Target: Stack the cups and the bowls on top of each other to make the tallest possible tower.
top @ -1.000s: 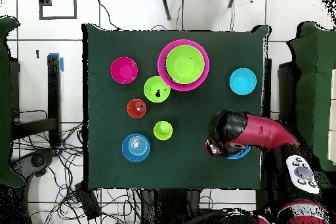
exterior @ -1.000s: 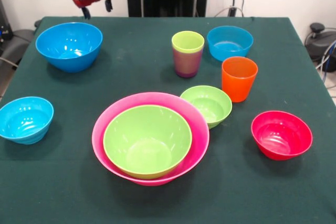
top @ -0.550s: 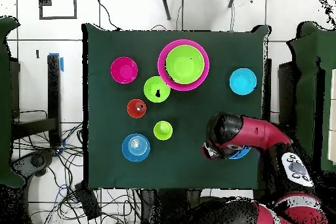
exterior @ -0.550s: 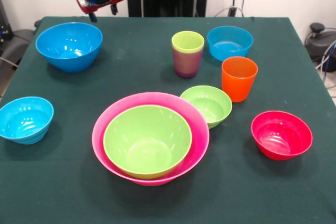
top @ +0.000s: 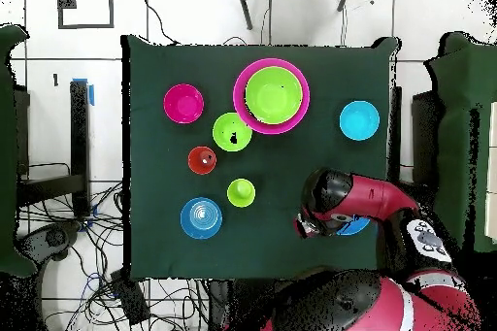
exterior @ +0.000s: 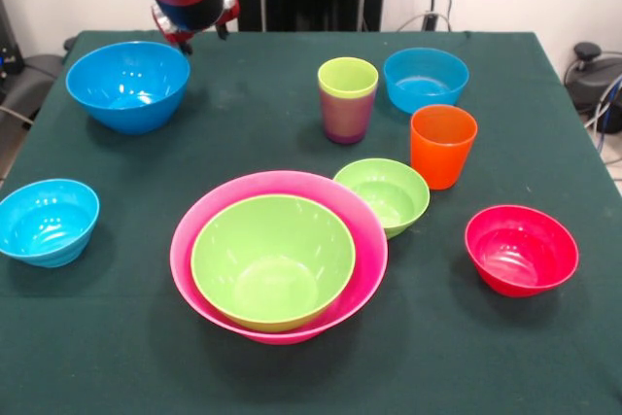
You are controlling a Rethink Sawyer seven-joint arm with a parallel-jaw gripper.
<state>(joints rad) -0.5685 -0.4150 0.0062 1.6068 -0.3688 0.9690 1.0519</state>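
Table (exterior: 544, 357) dark green cloth; cables (top: 68, 235) on floor.

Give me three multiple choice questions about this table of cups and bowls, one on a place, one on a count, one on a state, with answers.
1. What sits inside the pink bowl?
A. large green bowl
B. red bowl
C. orange cup

2. How many light-blue small bowls stand alone?
A. one
B. two
C. four

3. The lime green cup is
A. tipped over
B. nested in a purple cup
C. inside a bowl

Answers:
A, the large green bowl nests in it.
B, one at the table's edge, one behind the orange cup.
B, the purple cup shows below its rim.
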